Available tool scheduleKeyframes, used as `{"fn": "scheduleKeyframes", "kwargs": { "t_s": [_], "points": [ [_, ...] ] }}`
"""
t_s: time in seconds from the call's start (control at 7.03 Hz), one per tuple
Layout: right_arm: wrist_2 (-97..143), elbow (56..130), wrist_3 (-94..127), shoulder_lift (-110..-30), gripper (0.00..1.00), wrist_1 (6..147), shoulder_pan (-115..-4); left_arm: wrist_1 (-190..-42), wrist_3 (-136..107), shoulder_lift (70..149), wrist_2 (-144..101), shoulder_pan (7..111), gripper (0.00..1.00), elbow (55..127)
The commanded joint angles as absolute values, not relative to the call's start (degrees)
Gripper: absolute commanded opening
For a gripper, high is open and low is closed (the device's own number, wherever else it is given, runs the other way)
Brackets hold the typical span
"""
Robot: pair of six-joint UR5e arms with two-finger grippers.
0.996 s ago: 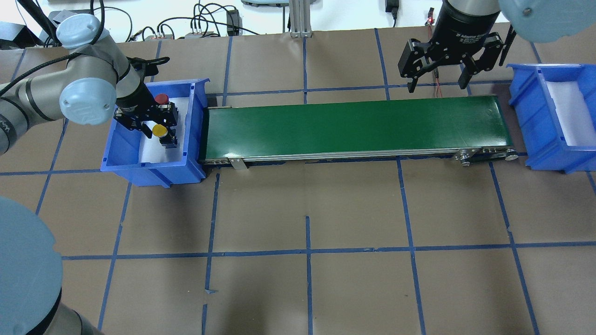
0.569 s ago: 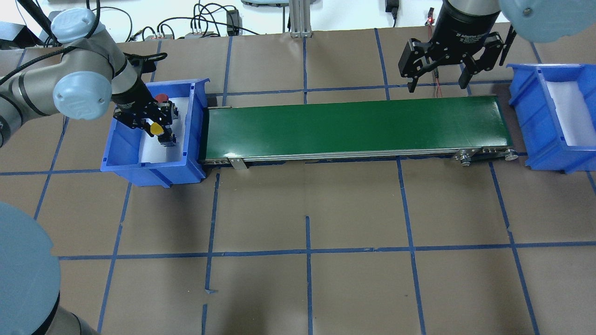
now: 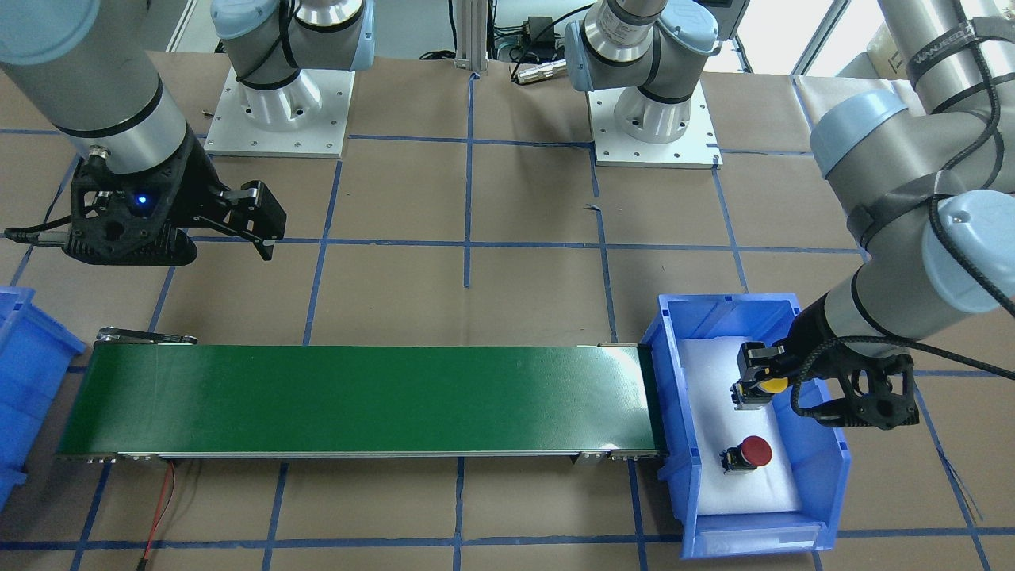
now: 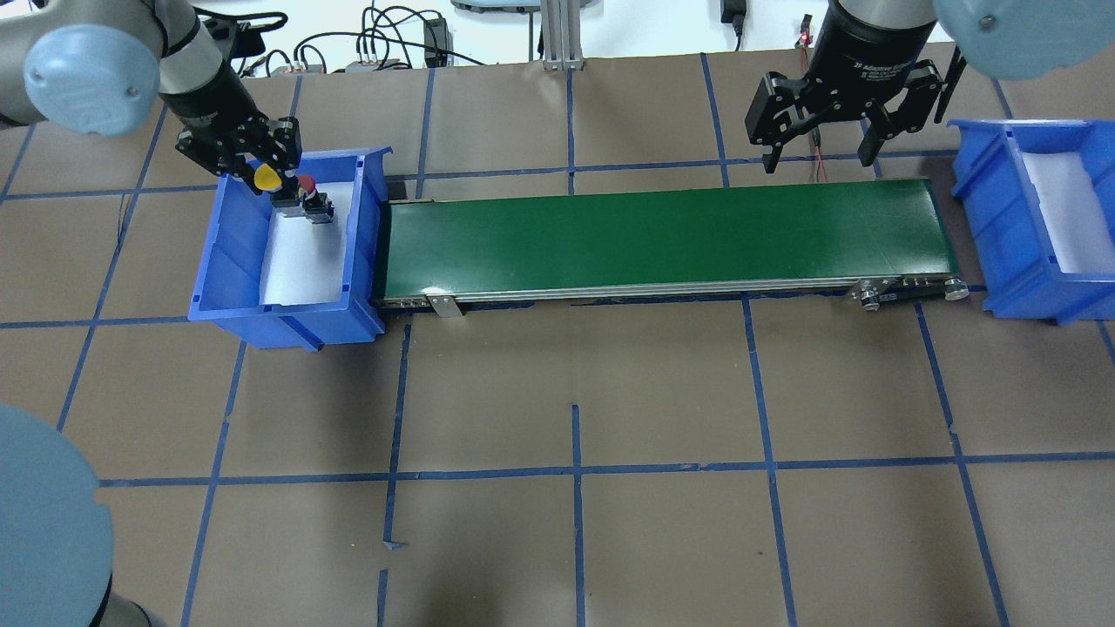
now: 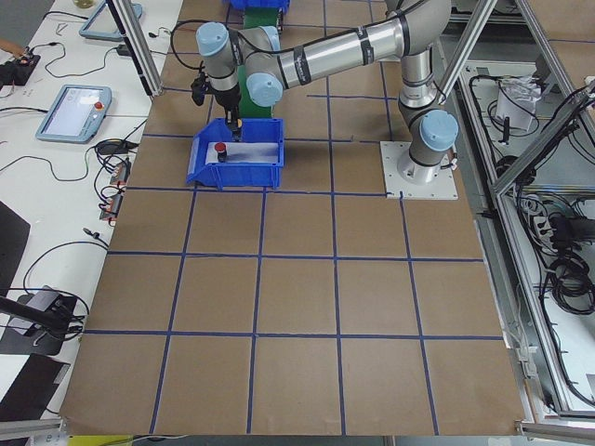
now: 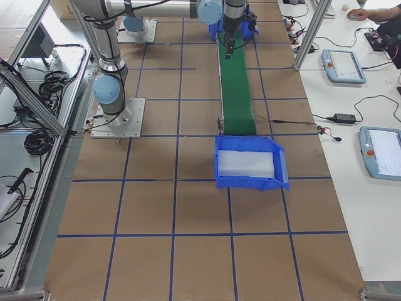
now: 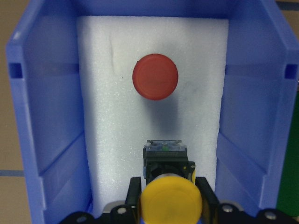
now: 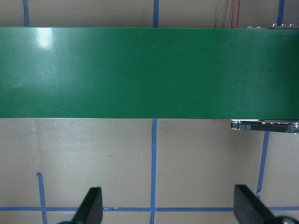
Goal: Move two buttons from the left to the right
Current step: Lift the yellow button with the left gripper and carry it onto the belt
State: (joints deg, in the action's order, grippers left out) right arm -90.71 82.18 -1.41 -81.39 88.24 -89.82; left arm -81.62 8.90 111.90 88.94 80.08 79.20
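Observation:
The yellow button (image 4: pixel 265 179) hangs over the far end of the left blue bin (image 4: pixel 233 261), with my left gripper (image 4: pixel 272 172) shut on it. The left wrist view shows its yellow cap (image 7: pixel 170 201) between the fingers and its black base pointing down at the white foam. The red button (image 4: pixel 307 184) stands upright on the foam in that bin, also visible as the red button (image 7: pixel 155 77) and the red button (image 3: pixel 754 451). My right gripper (image 4: pixel 817 155) hovers open and empty near the right end of the green conveyor belt (image 4: pixel 662 235).
A second blue bin (image 4: pixel 1002 200) with a white foam liner stands off the belt's right end. Brown paper with blue tape lines covers the table. Cables lie along the far edge. A person's hand (image 6: pixel 360 12) shows at a side desk.
My left gripper has risen out of the bin with the yellow button and shifted toward the bin's far end. The red button stays on the foam. The right arm has not moved.

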Motion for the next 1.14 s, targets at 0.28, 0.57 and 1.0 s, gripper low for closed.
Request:
{"fn": "scheduleKeyframes", "kwargs": {
  "t_s": [0.28,0.57,1.0],
  "points": [
    [-90.6,82.2,-1.4,-81.3,1.0,88.4,-89.7,-84.1,-2.4,116.3,88.3,91.3,0.33,74.7],
    [-90.6,82.2,-1.3,-81.2,1.0,88.6,-89.7,-81.4,-8.2,118.2,88.9,96.0,0.33,75.4],
    [-90.6,82.2,-1.4,-81.0,1.0,88.7,-89.7,-75.8,-11.3,116.2,88.9,96.9,0.33,82.2]
  ]
}}
